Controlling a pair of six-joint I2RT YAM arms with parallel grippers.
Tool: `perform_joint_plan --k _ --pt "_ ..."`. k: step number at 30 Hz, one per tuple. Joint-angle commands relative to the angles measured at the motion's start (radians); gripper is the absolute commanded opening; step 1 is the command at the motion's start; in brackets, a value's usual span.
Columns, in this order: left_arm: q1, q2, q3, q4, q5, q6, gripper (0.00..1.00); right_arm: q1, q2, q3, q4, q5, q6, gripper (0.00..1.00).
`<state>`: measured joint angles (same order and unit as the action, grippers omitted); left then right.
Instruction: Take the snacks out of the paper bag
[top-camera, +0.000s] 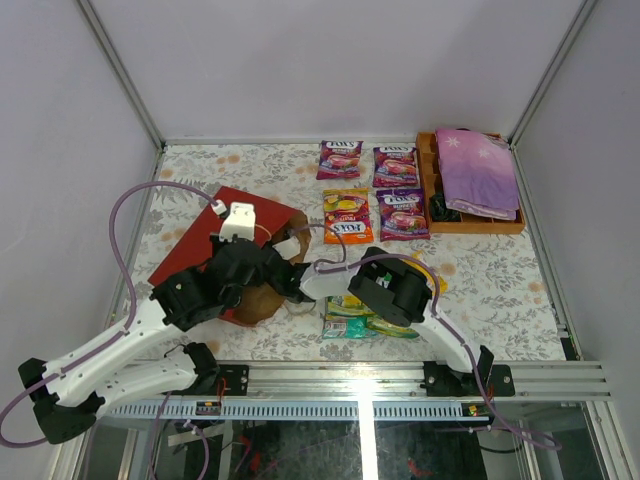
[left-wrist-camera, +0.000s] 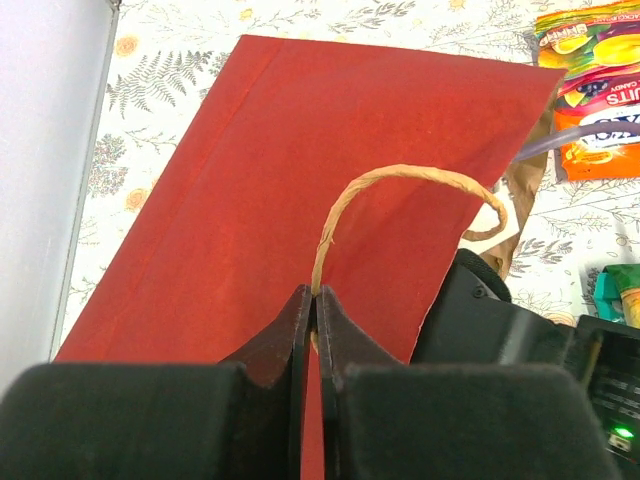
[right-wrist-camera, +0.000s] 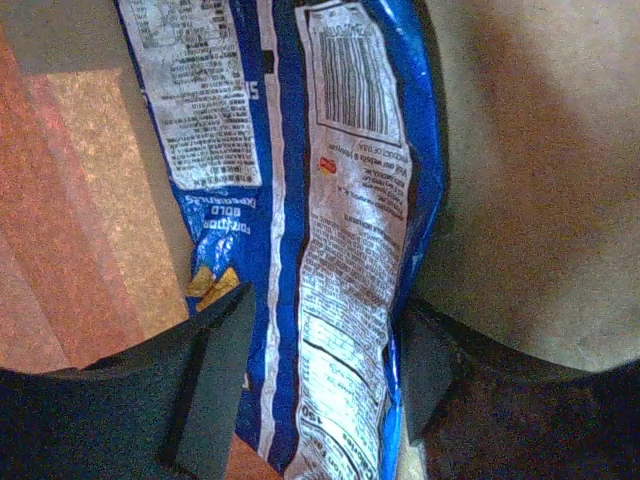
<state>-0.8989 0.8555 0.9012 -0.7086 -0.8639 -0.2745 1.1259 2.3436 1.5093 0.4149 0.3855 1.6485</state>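
The red paper bag (top-camera: 215, 225) lies flat on the table, mouth toward the middle. My left gripper (left-wrist-camera: 317, 300) is shut on its beige cord handle (left-wrist-camera: 400, 178), over the red bag side (left-wrist-camera: 300, 180). My right gripper (right-wrist-camera: 320, 340) is reaching into the bag's mouth, with brown kraft inner walls (right-wrist-camera: 90, 200) around it. Its fingers (right-wrist-camera: 215, 370) are closing on both sides of the blue Doritos bag (right-wrist-camera: 330, 200). Three purple pouches (top-camera: 395, 165), an orange pouch (top-camera: 347, 217) and a green-yellow pouch (top-camera: 355, 318) lie on the table outside the bag.
A brown wooden tray (top-camera: 428, 180) holding the folded purple cloth (top-camera: 477, 170) stands at the back right. The right arm's black body (left-wrist-camera: 520, 340) is close beside the left gripper. Grey walls enclose the table on three sides.
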Motion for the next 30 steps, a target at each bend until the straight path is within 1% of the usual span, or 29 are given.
perform_joint_plan --k 1,2,3,4,5,7,9,12,14,17,19,21,25,30 --pt "0.011 0.001 0.004 0.052 0.007 -0.003 0.00 0.014 0.090 0.078 -0.035 0.058 0.018 0.58" --pt "0.011 0.000 0.003 0.055 0.010 -0.002 0.00 0.014 0.107 0.085 -0.005 0.058 0.010 0.48" --pt "0.012 -0.002 0.002 0.058 0.013 -0.001 0.00 0.015 0.125 0.091 0.040 0.051 -0.007 0.32" --pt "0.013 -0.004 -0.001 0.061 0.015 0.001 0.00 0.013 0.139 0.092 0.085 0.040 -0.026 0.10" --pt "0.014 -0.006 -0.003 0.063 0.015 0.002 0.00 0.013 0.145 0.091 0.123 0.028 -0.049 0.01" --pt "0.013 -0.010 -0.007 0.063 0.000 0.001 0.00 0.013 0.128 0.085 0.155 0.004 -0.115 0.00" --pt "0.016 -0.014 -0.010 0.060 -0.026 -0.006 0.01 0.014 0.076 0.050 0.168 -0.034 -0.202 0.00" --pt "0.030 -0.017 -0.002 0.044 -0.091 -0.039 0.00 0.030 -0.095 -0.063 0.145 -0.057 -0.312 0.00" --pt "0.043 -0.027 -0.002 0.043 -0.120 -0.048 0.00 0.046 -0.206 -0.168 0.137 -0.073 -0.364 0.00" --pt "0.062 -0.039 -0.007 0.046 -0.147 -0.051 0.00 0.052 -0.362 -0.328 0.148 -0.117 -0.381 0.00" --pt "0.070 -0.041 -0.011 0.047 -0.164 -0.054 0.00 0.052 -0.450 -0.390 0.128 -0.148 -0.409 0.00" --pt "0.073 -0.029 -0.013 0.043 -0.197 -0.055 0.00 0.052 -0.513 -0.386 0.072 -0.219 -0.472 0.00" --pt "0.080 0.017 0.009 0.009 -0.267 -0.082 0.00 0.055 -0.599 -0.323 -0.035 -0.354 -0.576 0.00" --pt "0.086 0.006 0.016 -0.006 -0.331 -0.119 0.00 0.057 -0.786 -0.296 -0.141 -0.332 -0.739 0.00"
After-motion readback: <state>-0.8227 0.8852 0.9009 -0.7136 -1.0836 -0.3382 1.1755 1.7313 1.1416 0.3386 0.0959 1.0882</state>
